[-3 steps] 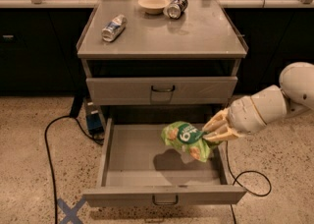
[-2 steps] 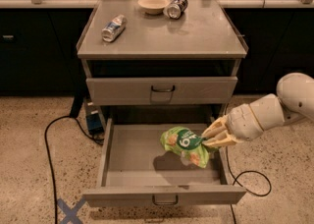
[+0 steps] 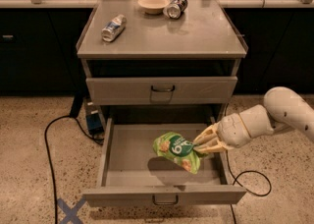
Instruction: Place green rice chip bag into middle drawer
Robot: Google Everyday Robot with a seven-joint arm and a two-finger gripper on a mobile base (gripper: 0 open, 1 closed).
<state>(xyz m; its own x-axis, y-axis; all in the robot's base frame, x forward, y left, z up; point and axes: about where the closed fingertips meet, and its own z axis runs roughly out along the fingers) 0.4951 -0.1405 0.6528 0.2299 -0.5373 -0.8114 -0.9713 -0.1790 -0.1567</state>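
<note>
The green rice chip bag (image 3: 175, 150) hangs tilted just above the tray of the open middle drawer (image 3: 127, 161), right of its centre, and casts a shadow on the tray floor. My gripper (image 3: 199, 145) reaches in from the right over the drawer's right wall. Its tan fingers (image 3: 208, 138) are pinched on the bag's right edge. The white arm (image 3: 274, 117) runs off to the right.
The drawer above (image 3: 162, 90) is closed. On the cabinet top stand a bowl (image 3: 153, 3), a lying can (image 3: 175, 7) and a lying silver-blue can (image 3: 114, 27). A black cable (image 3: 49, 149) and a blue tape cross (image 3: 68, 210) lie on the floor at left.
My gripper has lowered with the bag, and the bag has moved down and slightly left, closer to the drawer tray. The drawer has not moved.
</note>
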